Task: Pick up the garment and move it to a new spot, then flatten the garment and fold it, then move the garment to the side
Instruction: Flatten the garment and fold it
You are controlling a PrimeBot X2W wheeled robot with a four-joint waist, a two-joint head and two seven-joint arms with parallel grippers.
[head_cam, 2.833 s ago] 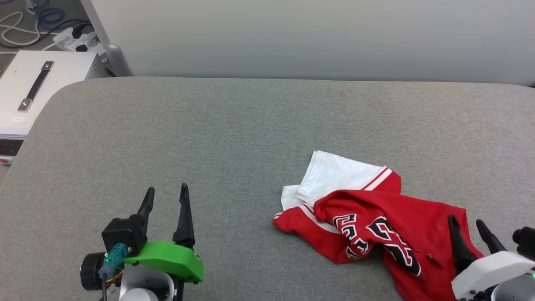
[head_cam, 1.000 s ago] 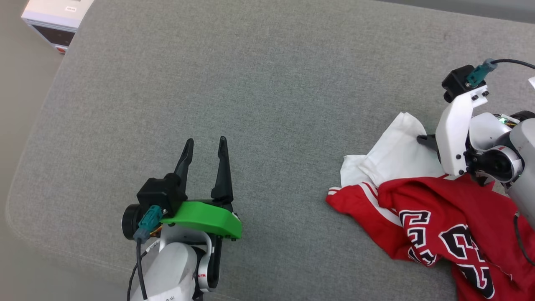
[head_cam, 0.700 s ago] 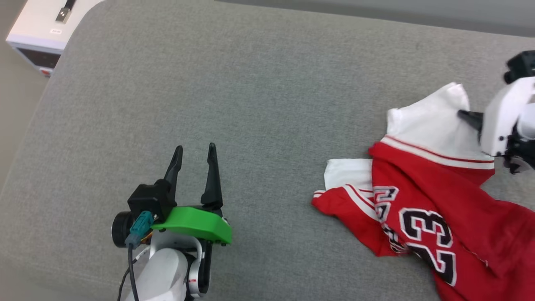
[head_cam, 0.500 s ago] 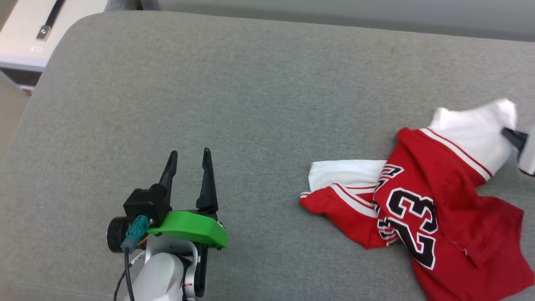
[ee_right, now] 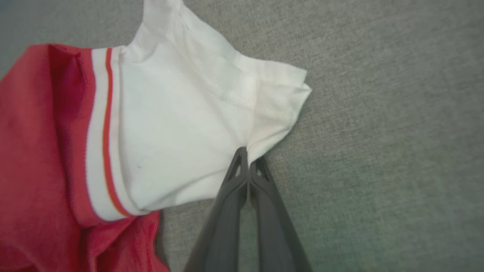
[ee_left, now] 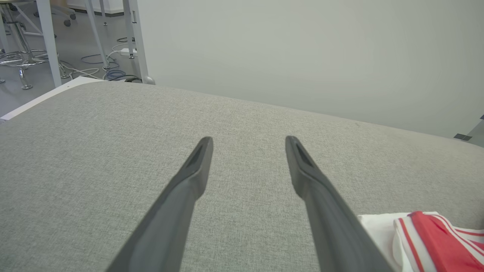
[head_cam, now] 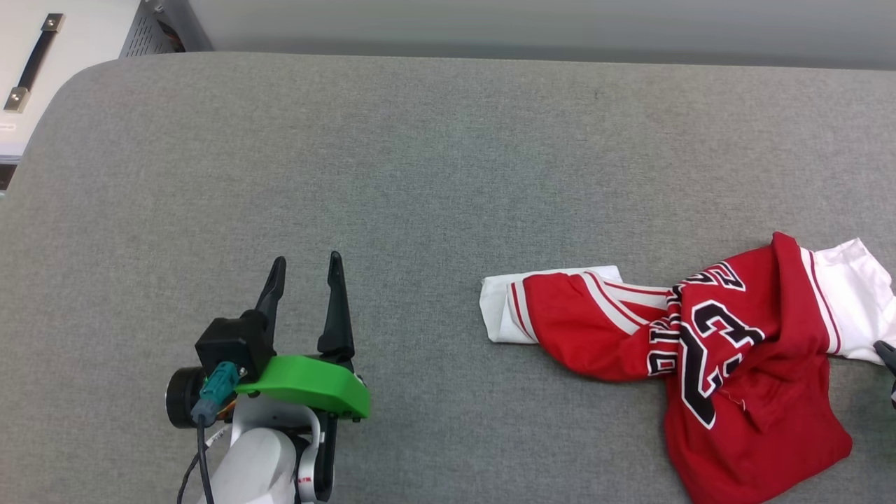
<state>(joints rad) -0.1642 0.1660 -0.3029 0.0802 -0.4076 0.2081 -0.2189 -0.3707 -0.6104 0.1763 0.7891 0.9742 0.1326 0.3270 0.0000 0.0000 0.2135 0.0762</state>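
Though it lies crumpled, the garment (head_cam: 700, 336) stretches left-to-right across the grey pad's (head_cam: 420, 175) right half (red, 23 showing); right gripper (ee_right: 247, 158) pinches its right-pointing white sleeve (ee_right: 181, 124), left gripper (head_cam: 306, 257) gapes empty.

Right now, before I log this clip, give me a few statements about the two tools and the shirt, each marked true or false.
1. The right tool is shut on the white sleeve of the garment. True.
2. The left tool is shut on cloth. False: its fingers stand apart and hold nothing.
3. The garment lies flat and spread out. False: it is bunched and twisted, and its number is creased.
4. The garment lies on the gray surface, apart from the left tool and to that tool's right. True.
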